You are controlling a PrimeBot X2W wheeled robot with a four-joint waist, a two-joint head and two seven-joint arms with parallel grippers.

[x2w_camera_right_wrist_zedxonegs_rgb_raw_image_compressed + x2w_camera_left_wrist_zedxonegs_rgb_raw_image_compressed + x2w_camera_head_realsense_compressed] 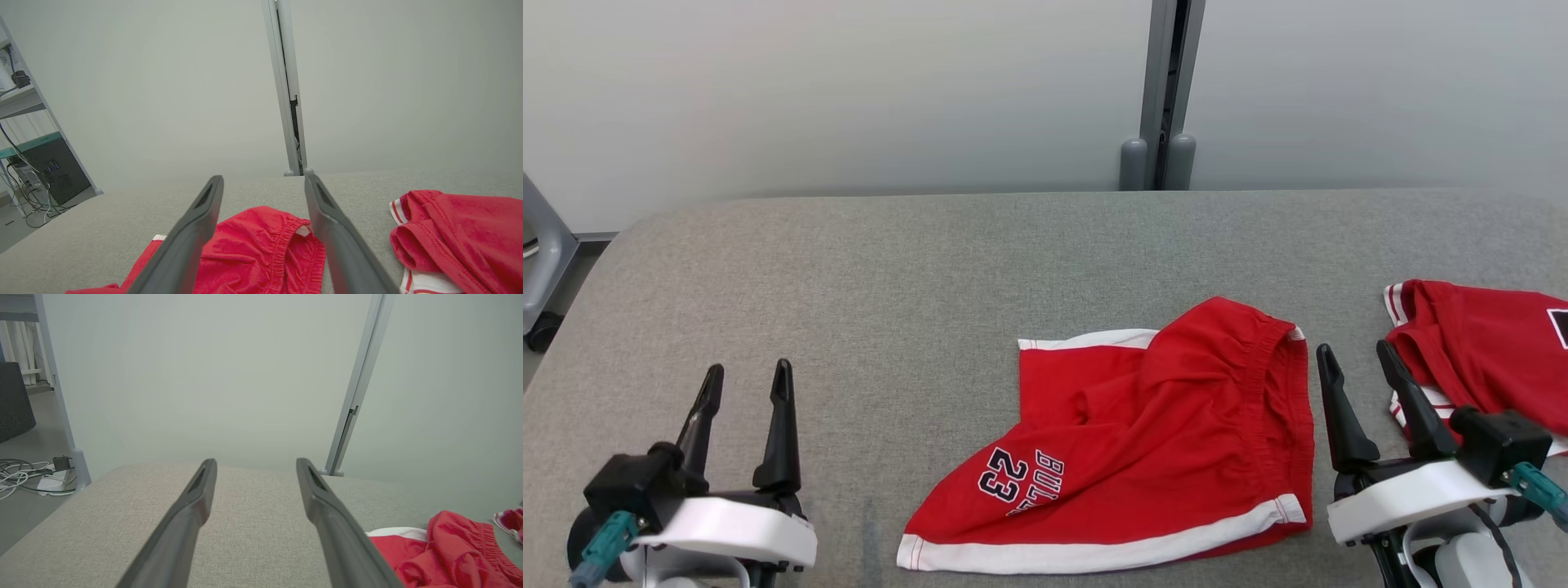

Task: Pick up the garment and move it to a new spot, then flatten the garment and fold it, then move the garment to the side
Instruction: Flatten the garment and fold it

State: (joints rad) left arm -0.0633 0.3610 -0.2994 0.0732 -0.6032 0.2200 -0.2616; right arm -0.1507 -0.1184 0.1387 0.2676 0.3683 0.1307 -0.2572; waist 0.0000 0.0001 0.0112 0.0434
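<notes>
Red basketball shorts (1176,441) with white trim and the number 23 lie rumpled on a grey fabric-covered surface (849,269), right of centre. The left gripper (747,376) hovers at the lower left, well apart from them, fingers spread and empty. The right gripper (1356,353), fingers also spread and empty, sits between the shorts and a second red garment (1486,351), possibly a jersey.

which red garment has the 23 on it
The red shorts in the middle, with a white hem; the red garment at the right edge shows no 23.
</notes>
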